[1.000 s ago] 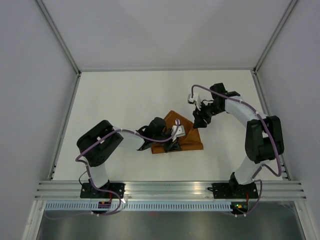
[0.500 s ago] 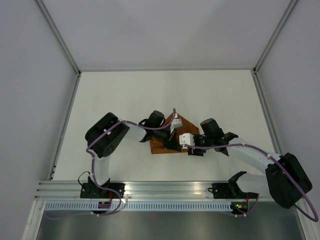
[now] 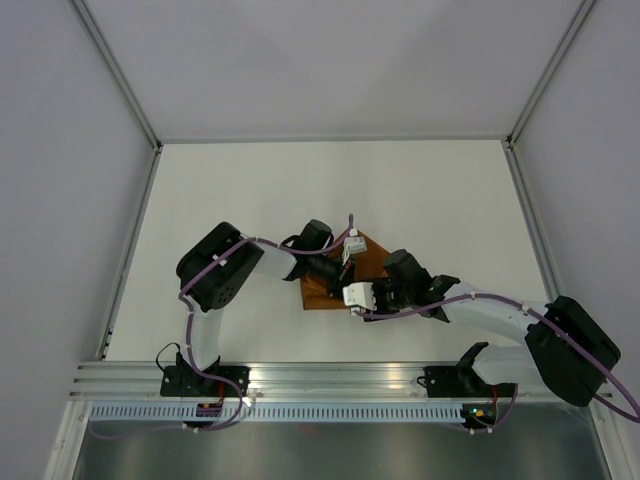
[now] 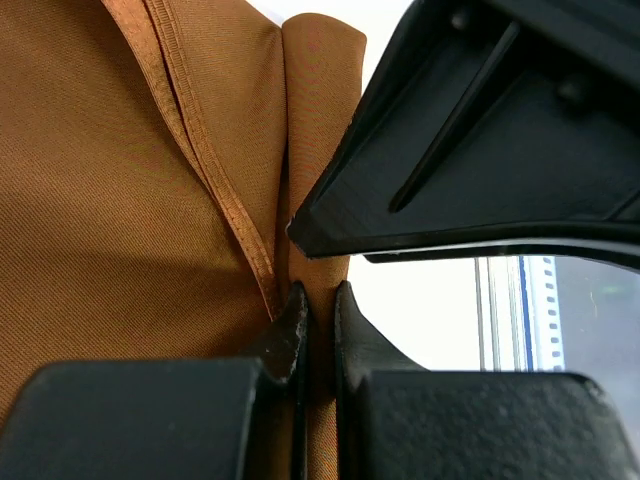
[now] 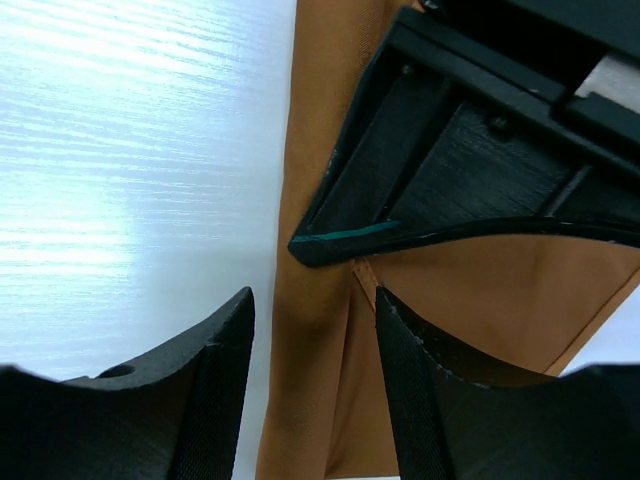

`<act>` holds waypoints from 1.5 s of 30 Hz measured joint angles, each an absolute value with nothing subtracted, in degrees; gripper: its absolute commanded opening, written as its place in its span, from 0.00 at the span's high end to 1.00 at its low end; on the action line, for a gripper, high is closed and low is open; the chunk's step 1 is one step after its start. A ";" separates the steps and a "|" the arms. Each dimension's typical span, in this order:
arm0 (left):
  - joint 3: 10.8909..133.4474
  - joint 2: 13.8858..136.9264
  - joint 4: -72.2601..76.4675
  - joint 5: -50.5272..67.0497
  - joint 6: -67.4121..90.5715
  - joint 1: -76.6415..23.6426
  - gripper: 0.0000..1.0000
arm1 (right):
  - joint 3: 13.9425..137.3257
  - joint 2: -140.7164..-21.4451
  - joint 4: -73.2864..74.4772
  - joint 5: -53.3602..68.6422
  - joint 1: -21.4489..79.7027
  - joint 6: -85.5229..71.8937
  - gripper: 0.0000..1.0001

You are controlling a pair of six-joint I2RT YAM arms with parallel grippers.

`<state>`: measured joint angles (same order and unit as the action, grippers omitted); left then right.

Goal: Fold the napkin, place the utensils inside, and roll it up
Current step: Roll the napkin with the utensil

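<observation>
The rust-orange napkin (image 3: pixel 372 252) lies partly folded at the table's middle, mostly covered by both arms. My left gripper (image 4: pixel 318 300) is shut on a rolled edge of the napkin (image 4: pixel 120 180). My right gripper (image 5: pixel 315 310) is open, its fingers straddling the same rolled edge of the napkin (image 5: pixel 310 370), right next to the left gripper. In the top view the left gripper (image 3: pixel 338 282) and the right gripper (image 3: pixel 350 295) almost touch. No utensils show in any view.
The white table (image 3: pixel 230 190) is ringed by grey walls and a metal rail (image 3: pixel 330 375) along the near edge. Purple cables run along both arms.
My right arm swung from the napkin's far right corner down and left to the napkin's near edge beside the left gripper. The left gripper shifted slightly; the napkin looks more bunched.
</observation>
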<state>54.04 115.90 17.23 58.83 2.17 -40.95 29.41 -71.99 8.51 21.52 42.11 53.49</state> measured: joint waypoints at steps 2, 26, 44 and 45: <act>54.06 115.90 16.88 58.96 2.20 -40.95 0.98 | 28.88 -72.20 8.16 20.60 43.00 53.32 0.45; 53.15 111.20 12.91 50.78 3.75 -39.44 0.61 | 34.96 -81.17 10.28 17.26 45.25 52.66 0.99; 43.22 84.36 19.62 17.45 6.20 -28.23 0.57 | 63.59 -104.60 44.51 34.68 33.69 59.05 1.00; 41.87 81.87 20.73 15.53 6.20 -28.16 0.57 | 65.58 -106.34 46.70 35.59 33.04 59.29 1.00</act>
<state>41.87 81.87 20.73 15.53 6.20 -28.16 65.58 -106.34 46.70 35.59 33.04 59.29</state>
